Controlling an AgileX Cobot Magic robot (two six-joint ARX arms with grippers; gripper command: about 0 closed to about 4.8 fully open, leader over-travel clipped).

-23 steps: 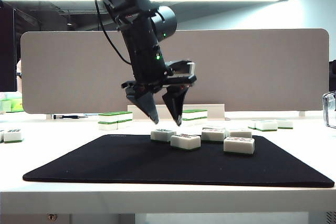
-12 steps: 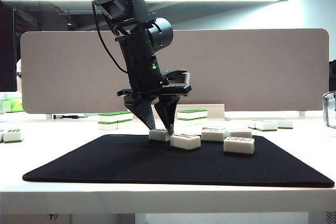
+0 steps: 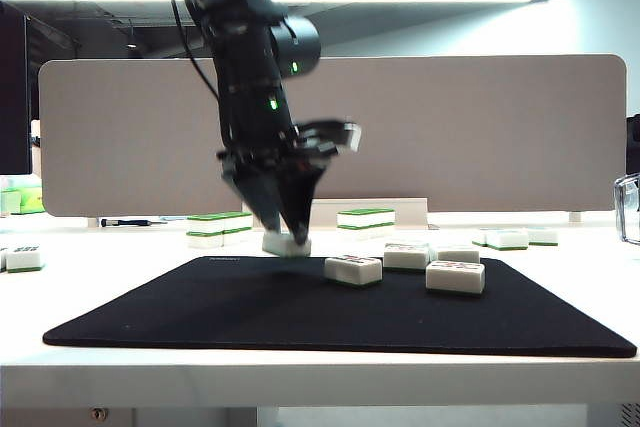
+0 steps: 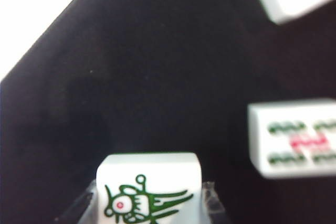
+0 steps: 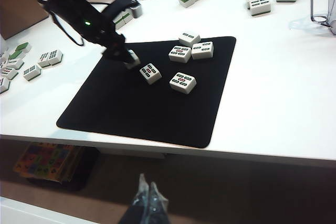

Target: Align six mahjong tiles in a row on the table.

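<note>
Far left of the wide white table [image 3: 560,247], spare green-and-white tiles [image 3: 24,258] sit near its left edge, out of play. Moving in: the left gripper [image 3: 290,237] hangs over the back-left part of the black cloth mat [image 3: 250,317], its dark fingers closed partway onto a small white mahjong tile with a green bird mark [image 4: 148,190]. The wrist view shows that tile pinched between clear-tipped pads, and from the side it sits clear of the mat — lifted, by the look of it.

So the step in hand reads as carrying one tile off to start or extend the row. Next across, the white tile with red and green marks [image 3: 353,269] lies just beside the carried one's spot, then a cluster of three more white tiles [image 5: 191,48] toward the mat's back-right corner, and one nearer tile [image 3: 456,276] closer to the front. All five lie loose, at mixed angles, no row yet.

Over on the right, the right gripper [image 5: 148,195] waits off the table's front edge, its fingers pressed together, holding nothing.

The next move calls for setting the bird tile down square on open mat, face up, leaving room alongside for the other five.
</note>
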